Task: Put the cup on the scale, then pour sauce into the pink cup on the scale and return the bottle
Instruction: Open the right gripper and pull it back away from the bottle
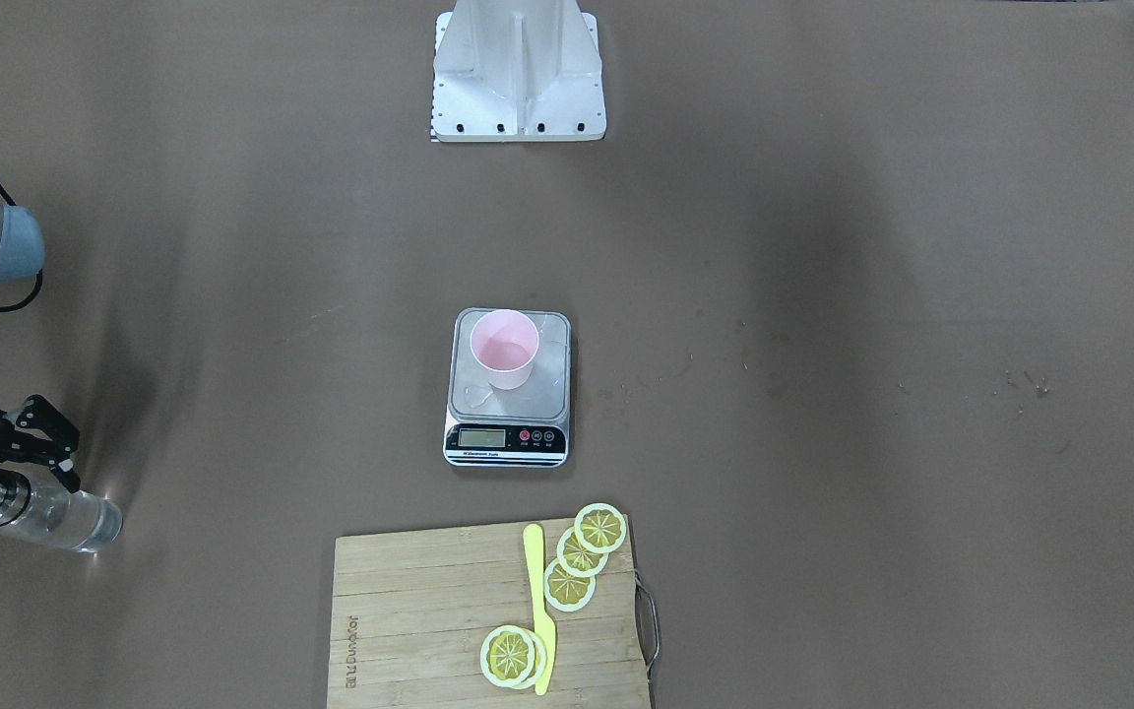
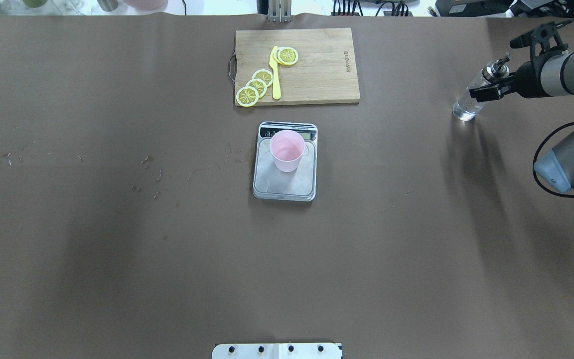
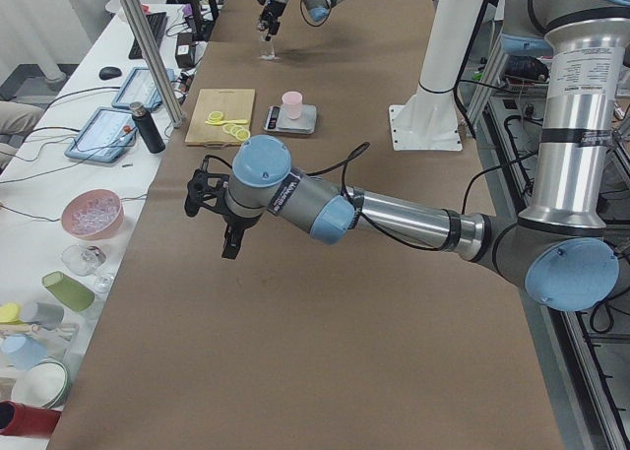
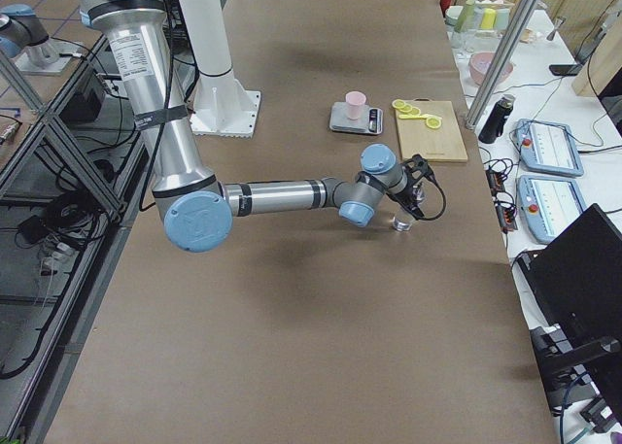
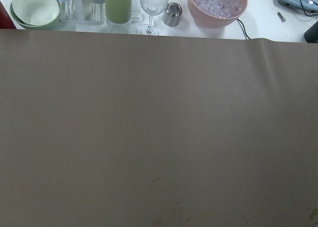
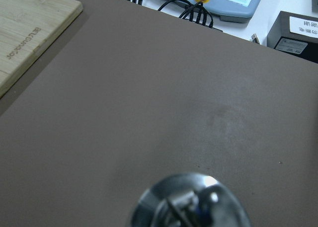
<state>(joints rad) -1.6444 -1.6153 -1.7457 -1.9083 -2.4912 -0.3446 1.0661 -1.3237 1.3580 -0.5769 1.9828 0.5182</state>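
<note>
Bottle (image 2: 470, 99) stands upright on the tabletop (image 2: 117, 249), its spout between the fingers of the right end effector (image 2: 496, 70). Those fingers are spread wide, gripping nothing. Left end effector (image 3: 222, 224): open.

Bare table (image 2: 376, 164) lies between bottle (image 2: 470, 98) and scale (image 2: 285, 185); the cutting board (image 2: 317, 75) sits near the scale's front.

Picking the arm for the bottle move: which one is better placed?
Right. The right gripper is at the bottle, which stands on the table on the robot's right; the left gripper hangs far from it.
</note>
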